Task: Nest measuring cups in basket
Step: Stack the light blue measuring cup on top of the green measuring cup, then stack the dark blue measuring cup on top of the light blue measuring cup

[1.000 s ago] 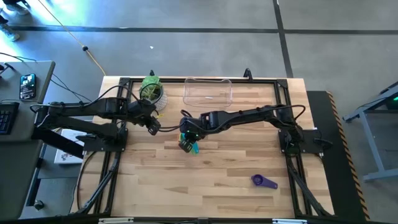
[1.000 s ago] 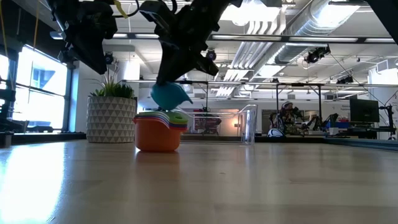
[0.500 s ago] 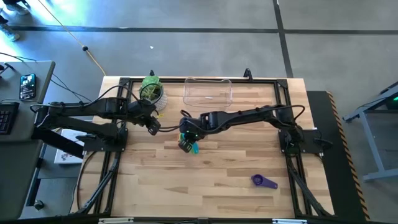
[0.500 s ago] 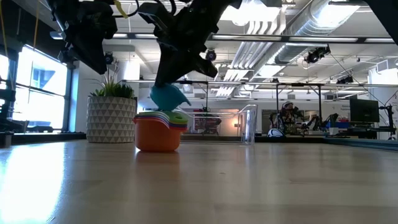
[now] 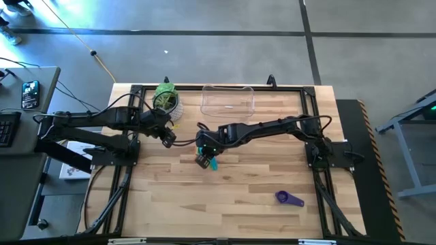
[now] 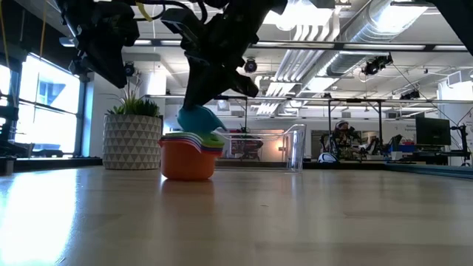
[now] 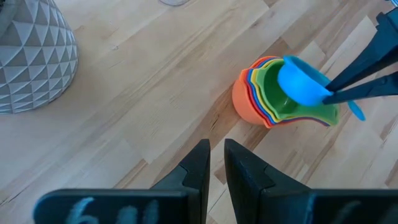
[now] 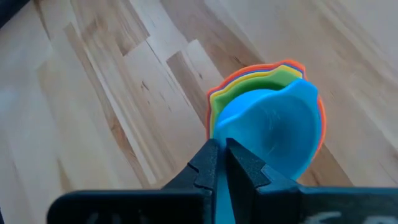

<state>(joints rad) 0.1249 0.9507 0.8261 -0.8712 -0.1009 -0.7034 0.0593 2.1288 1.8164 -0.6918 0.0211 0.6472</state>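
Observation:
A nested stack of measuring cups [image 7: 264, 106], orange outermost with red, yellow and green inside, stands on its base on the table [image 5: 202, 162]. My right gripper [image 8: 225, 155] is shut on a light blue cup [image 7: 301, 81] held tilted just over the stack's mouth [image 6: 198, 120]. Whether the cup touches the stack I cannot tell. A purple cup [image 5: 289, 198] lies alone near the table's near right. The clear basket [image 5: 227, 100] sits at the far edge. My left gripper [image 7: 216, 165] is shut and hovers left of the stack [image 5: 168, 140]. My right gripper pinches the light blue cup between its two fingers at the rim beside the handle [image 7: 333, 93], whose flat handle [image 7: 356, 111] sticks out past the fingers. The fingers slant down from the table's right. The cup is lifted, tilted, over the stack's opening.
A whitish faceted pot with a green plant [image 5: 165, 101] stands at the far edge, left of the basket and close to my left arm. Bare wood [image 5: 238, 184] stretches between the stack and the purple cup.
My right gripper has sunk a little and shifted slightly toward the table's left, bringing the light blue cup lower onto the stack's mouth. The stack has stayed put.

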